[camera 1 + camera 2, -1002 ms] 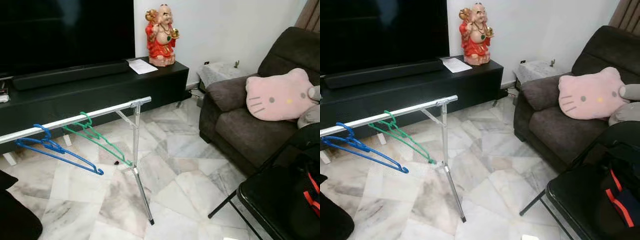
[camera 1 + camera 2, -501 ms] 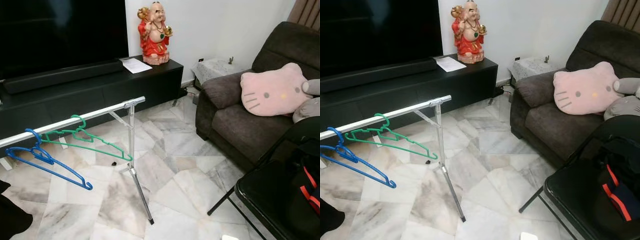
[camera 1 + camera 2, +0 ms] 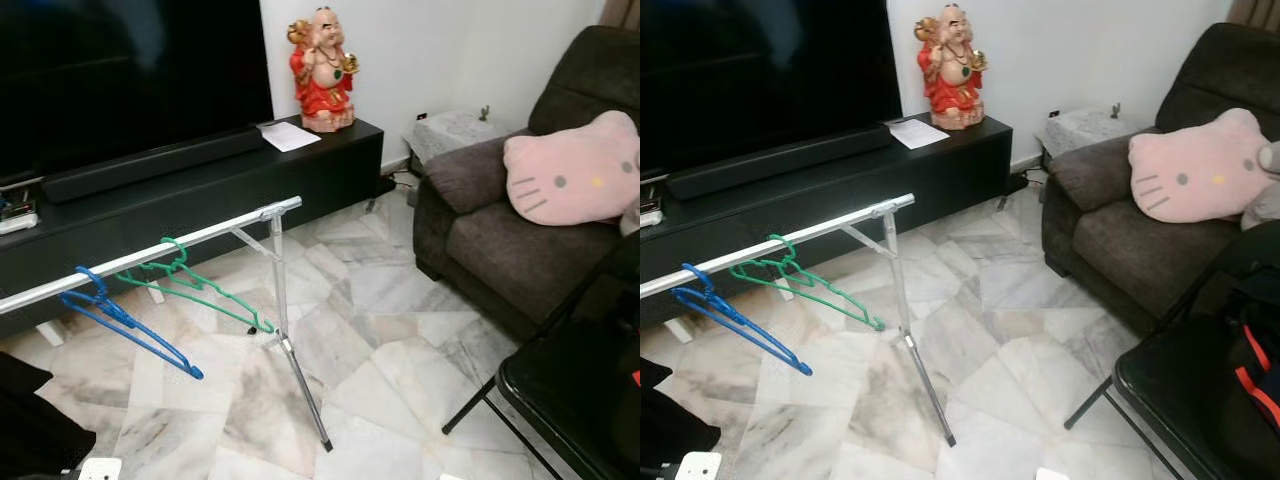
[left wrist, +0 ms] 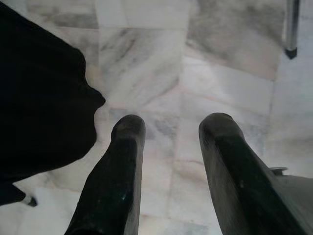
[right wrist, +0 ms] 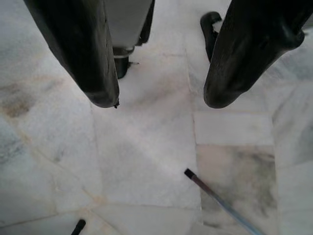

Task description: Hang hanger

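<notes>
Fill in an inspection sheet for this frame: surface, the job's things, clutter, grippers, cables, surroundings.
Surface: marble tile floor, pale with grey veining.
Job's things: silver rail on a slanted stand; blue hanger and green hanger hooked on it, side by side and apart.
Clutter: sheet of paper and red figurine on the black TV cabinet.
Grippers: left gripper open, holding nothing, pointing at the floor; right gripper open, holding nothing, above the floor.
Cables: dark cable at the cabinet's end by the wall, too small to trace.
Surroundings: dark sofa with pink cat cushion; black folding chair at the robot's right.
</notes>
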You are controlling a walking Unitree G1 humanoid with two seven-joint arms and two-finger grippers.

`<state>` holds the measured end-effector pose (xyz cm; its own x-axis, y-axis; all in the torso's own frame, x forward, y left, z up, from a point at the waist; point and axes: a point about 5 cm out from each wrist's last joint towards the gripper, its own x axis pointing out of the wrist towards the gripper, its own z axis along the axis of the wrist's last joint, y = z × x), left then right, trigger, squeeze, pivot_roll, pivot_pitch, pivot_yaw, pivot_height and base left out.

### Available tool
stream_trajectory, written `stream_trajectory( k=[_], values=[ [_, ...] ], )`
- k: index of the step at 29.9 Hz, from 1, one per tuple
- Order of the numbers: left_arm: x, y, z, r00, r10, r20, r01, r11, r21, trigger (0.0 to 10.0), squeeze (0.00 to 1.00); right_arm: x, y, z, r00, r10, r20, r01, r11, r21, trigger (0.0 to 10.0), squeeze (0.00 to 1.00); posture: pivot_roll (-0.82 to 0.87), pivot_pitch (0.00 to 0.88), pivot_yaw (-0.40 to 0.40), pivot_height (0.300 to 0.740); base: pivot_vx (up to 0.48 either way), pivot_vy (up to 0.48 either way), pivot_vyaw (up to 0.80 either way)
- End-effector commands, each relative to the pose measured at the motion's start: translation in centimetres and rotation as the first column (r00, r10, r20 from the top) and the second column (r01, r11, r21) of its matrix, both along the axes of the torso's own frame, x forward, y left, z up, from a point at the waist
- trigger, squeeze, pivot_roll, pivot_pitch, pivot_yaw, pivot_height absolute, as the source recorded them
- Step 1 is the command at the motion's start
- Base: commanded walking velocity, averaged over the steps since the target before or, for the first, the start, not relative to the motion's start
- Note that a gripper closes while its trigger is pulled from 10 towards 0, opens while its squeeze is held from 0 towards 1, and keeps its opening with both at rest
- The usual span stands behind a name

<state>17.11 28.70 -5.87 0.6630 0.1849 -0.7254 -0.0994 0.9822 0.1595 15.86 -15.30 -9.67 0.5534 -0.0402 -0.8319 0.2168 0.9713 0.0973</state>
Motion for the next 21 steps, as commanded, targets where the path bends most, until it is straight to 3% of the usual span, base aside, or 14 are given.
stream_trajectory(
  k=[1, 11, 14, 18, 21],
  values=[
    [-1.2, -0.2, -0.7, 0.999, 0.013, -0.051, -0.013, 1.000, 0.001, 10.0, 0.00, -0.5, 0.2, -0.2, 1.000, 0.010, -0.010, -0.010, 1.000, -0.001, 10.0, 0.00, 0.12, 0.000, 0.065, 0.740, 0.000, 0.000, 0.00],
    [-4.7, -1.3, -2.5, 0.988, 0.011, -0.154, -0.012, 1.000, -0.006, 10.0, 0.00, -2.6, -0.6, -0.9, 0.998, 0.026, -0.056, -0.027, 0.999, -0.021, 10.0, 0.00, 0.10, 0.000, 0.052, 0.740, 0.000, 0.000, 0.00],
    [-7.0, -1.7, -3.3, 0.977, 0.011, -0.213, -0.014, 1.000, -0.011, 10.0, 0.00, -3.8, -1.3, -1.2, 0.995, 0.020, -0.096, -0.025, 0.998, -0.050, 10.0, 0.00, 0.09, 0.000, 0.027, 0.740, 0.000, 0.000, 0.00],
    [-7.0, -1.4, -3.1, 0.981, 0.030, -0.190, -0.033, 0.999, -0.013, 10.0, 0.00, -3.7, -1.3, -1.2, 0.996, 0.021, -0.086, -0.025, 0.999, -0.040, 10.0, 0.00, 0.07, 0.000, 0.015, 0.740, 0.000, 0.000, 0.00],
    [-5.7, -1.3, -2.7, 0.990, 0.031, -0.139, -0.033, 0.999, -0.011, 10.0, 0.00, -2.7, -1.6, -0.8, 0.999, 0.029, -0.037, -0.030, 0.999, -0.037, 10.0, 0.00, 0.06, 0.000, 0.022, 0.740, 0.000, 0.000, 0.00]
  ],
)
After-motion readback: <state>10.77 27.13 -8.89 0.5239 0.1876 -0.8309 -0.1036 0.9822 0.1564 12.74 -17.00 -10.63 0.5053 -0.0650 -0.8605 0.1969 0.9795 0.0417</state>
